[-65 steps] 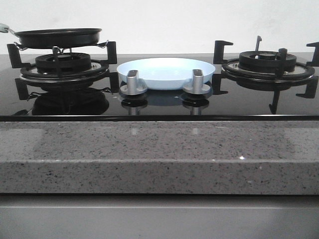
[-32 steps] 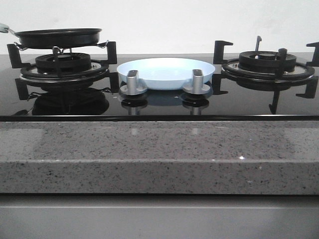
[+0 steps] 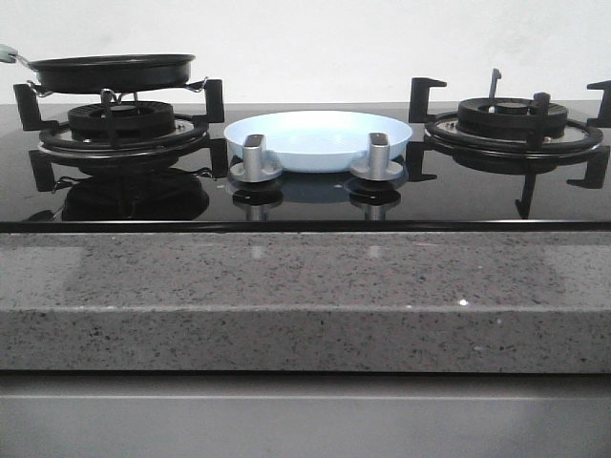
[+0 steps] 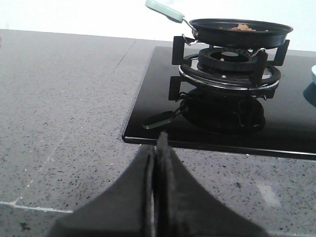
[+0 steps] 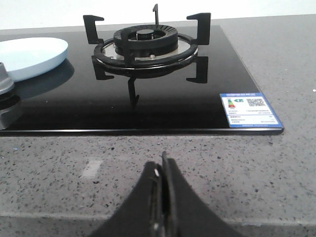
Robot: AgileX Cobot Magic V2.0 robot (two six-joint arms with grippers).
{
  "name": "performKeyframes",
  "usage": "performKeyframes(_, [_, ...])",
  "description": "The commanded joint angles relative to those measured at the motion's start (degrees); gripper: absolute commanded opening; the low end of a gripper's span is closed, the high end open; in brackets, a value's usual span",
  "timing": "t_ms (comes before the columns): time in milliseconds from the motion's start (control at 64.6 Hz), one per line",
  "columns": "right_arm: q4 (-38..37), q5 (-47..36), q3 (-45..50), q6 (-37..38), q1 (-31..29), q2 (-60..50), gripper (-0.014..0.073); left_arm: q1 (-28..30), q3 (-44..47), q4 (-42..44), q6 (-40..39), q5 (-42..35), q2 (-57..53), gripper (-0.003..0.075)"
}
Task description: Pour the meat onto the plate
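Front view, one plate (image 3: 320, 139), one pan (image 3: 112, 72), two knobs (image 3: 255, 158).

pale-blue plate (image 3: 318, 139), black pan (image 3: 112, 72), speckled grey counter (image 3: 305, 296)

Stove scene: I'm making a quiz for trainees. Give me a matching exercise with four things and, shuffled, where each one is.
Things:
1. frying pan
2. plate
3. meat
4. label sticker

Places:
A. on the glass between the two burners
B. inside the frying pan
C. near a corner of the glass, by the bare burner
D. on the left burner's grate

Pairs: 1-D, 2-A, 3-B, 4-C
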Motion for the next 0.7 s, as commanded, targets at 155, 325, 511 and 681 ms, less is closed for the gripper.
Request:
performKeyframes(155, [-0.73,-4.4,-0.31,-0.33,-0.3,-0.99,-0.0069,0.16,0.26,-0.48,-0.56,-8.03,-0.93,-0.002])
performKeyframes(325, [-0.68,-6.97,-0.52,-0.33,-0.3,-0.99,-0.0069,0.16,0.13,-0.58,-0.56,-11.54,-0.93,-0.002])
performKeyframes(511, [-0.14,-1.74,-8.48,-0.33,-0.36,0.48,-0.0059,0.16,-9.05,1.46,-0.56,-8.73,1.4,-0.002])
performKeyframes(681, [-0.14,0.05,-19.51,-0.33,-0.36,10.11,-0.0059,0.16,-22.22,1.86,-0.56,0.42,14.5,-0.002])
